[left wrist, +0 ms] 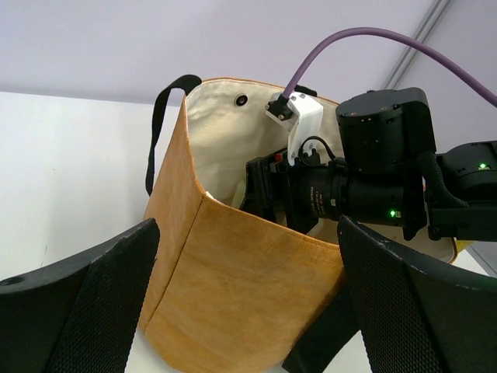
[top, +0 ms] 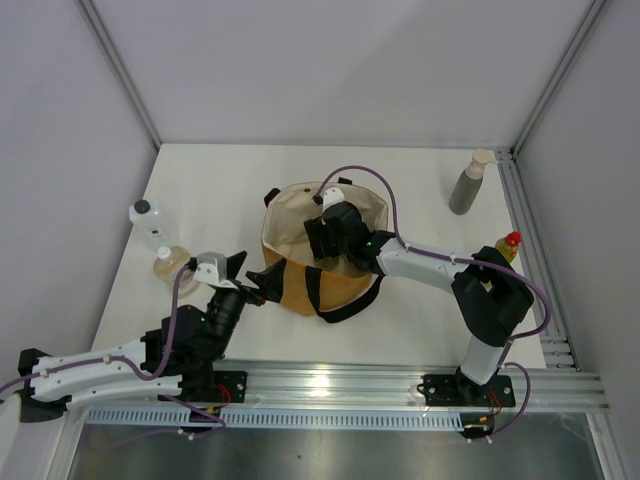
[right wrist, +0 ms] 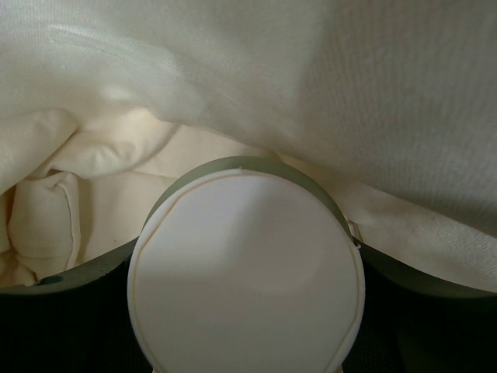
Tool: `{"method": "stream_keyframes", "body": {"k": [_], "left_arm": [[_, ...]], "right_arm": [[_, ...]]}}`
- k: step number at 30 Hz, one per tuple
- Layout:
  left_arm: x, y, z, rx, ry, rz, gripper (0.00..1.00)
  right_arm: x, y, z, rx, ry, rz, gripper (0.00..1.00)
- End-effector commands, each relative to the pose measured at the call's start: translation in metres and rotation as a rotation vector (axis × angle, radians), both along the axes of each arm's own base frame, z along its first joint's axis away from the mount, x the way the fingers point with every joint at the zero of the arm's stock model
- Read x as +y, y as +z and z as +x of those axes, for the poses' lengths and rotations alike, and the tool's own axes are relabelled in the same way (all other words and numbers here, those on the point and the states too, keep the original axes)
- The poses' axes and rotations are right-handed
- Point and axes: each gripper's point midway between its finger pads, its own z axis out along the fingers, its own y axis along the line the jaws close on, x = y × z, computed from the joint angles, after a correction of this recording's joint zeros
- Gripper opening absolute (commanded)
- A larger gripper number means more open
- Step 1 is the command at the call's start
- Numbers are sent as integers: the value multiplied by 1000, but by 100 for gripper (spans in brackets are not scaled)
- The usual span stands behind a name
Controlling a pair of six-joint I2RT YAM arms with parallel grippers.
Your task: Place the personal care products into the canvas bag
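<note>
- While the right gripper (top: 322, 243) is reaching down into the canvas bag (top: 345, 290), its jaws stand partly open and clamp a round container (right wrist: 245, 272) with a white face and a grey-green rim.
- Right wrist view: the container fills the gap between the fingers, with cream lining folded close above and around it. Can't tell if it touches the bag's bottom.
- Left gripper (top: 250, 272) is spread wide with nothing in it, high by the bag's near-left wall. Top view shows one fingertip at the tan fabric; contact isn't clear.
- The bag stands upright mid-table (top: 400, 330) with its mouth open and black strap handles hanging on the outside.
- Clear square bottle (top: 148, 222) with a black cap stands upright at the table's left edge.
- Amber round bottle (top: 170, 265) with a white cap is just beside it, on the near side.
- Grey-green bottle (top: 470, 182) with a beige cap is at the far right corner, well apart from the bag.
- Yellow bottle (top: 508, 245) with a red cap is at the right edge, partly hidden behind the right arm's elbow.
</note>
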Motion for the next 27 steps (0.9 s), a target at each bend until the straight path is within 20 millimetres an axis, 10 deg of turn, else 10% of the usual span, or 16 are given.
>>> {"method": "stream_keyframes", "body": {"k": [1,27], "left_arm": [[1,5,1,0,11,-52,99],[1,4,1,4,15,-50,99]], "right_arm": [[17,50,23,-131,-42,142,47],[18,89,10,-134,-40,126,77]]}}
